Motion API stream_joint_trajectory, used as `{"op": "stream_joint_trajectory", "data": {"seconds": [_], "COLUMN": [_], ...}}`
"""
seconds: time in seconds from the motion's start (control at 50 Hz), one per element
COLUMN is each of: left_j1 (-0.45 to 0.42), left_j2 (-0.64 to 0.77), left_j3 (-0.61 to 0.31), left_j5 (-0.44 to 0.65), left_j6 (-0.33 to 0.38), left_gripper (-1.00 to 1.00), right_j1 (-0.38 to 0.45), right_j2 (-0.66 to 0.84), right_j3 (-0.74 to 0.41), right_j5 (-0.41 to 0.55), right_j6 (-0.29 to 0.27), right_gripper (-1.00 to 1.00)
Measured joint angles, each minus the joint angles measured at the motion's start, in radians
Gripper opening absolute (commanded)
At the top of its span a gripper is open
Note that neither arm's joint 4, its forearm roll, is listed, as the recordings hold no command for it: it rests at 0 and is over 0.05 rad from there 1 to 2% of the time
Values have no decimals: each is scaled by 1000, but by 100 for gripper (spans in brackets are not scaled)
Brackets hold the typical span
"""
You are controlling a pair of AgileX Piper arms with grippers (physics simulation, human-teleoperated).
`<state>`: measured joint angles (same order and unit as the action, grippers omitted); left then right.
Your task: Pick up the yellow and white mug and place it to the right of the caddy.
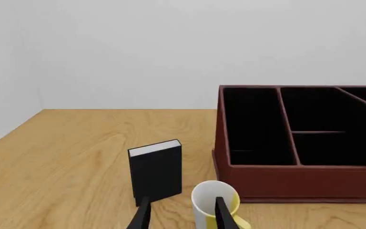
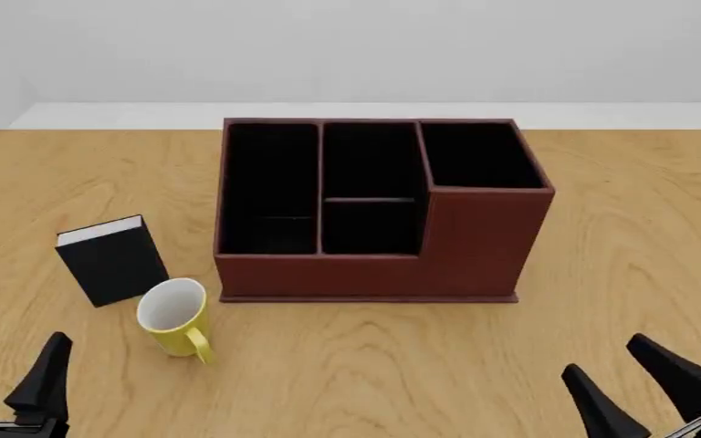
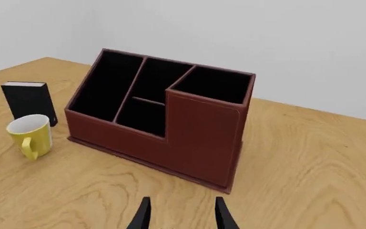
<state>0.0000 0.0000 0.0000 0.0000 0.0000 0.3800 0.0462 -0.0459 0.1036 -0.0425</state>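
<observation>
Yellow and white mug point(image 2: 176, 317): stands upright on the bench in the lower left of the front view, mouth up, white inside, yellow loop handle turned toward the lower edge of the frame; just off the caddy's lower-left corner and apart from it.
Caddy point(image 2: 473, 246): reddish-brown box with black-lined compartments, centre of the front view; its taller end section is on the right of that frame.
Book point(image 2: 113, 260): small black book with white page edges, standing upright just above and left of the mug, very near it; I cannot tell if they touch.
Writing: no lettering or brand can be read on mug, caddy or book.
Bench point(image 2: 619, 228): light wood with a visible grain, filling most of the front view.
Room: plain pale grey-white wall point(image 2: 350, 46) across the top of the frame, behind the bench's far edge.
Left pincer point(image 2: 10, 374): bottom left corner of the front view, fingers spread, holding nothing, short of the mug.
Right pincer point(image 2: 637, 383): bottom right corner, fingers spread, holding nothing, well apart from the mug.
</observation>
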Motion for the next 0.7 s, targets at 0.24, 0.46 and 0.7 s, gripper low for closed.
{"op": "stream_joint_trajectory", "data": {"seconds": [0.24,0.46,0.7], "left_j1": [0,0,0], "left_j2": [0,0,0], "left_j3": [0,0,0], "left_j5": [0,0,0], "left_j6": [0,0,0], "left_gripper": [100,100,100], "right_j1": [99,175,241], "right_j2": [134,288,452], "right_j3": [-3,14,27], "right_j5": [-103,-254,-417], "right_j6": [13,11,-9], "right_gripper": [100,100,100]}}
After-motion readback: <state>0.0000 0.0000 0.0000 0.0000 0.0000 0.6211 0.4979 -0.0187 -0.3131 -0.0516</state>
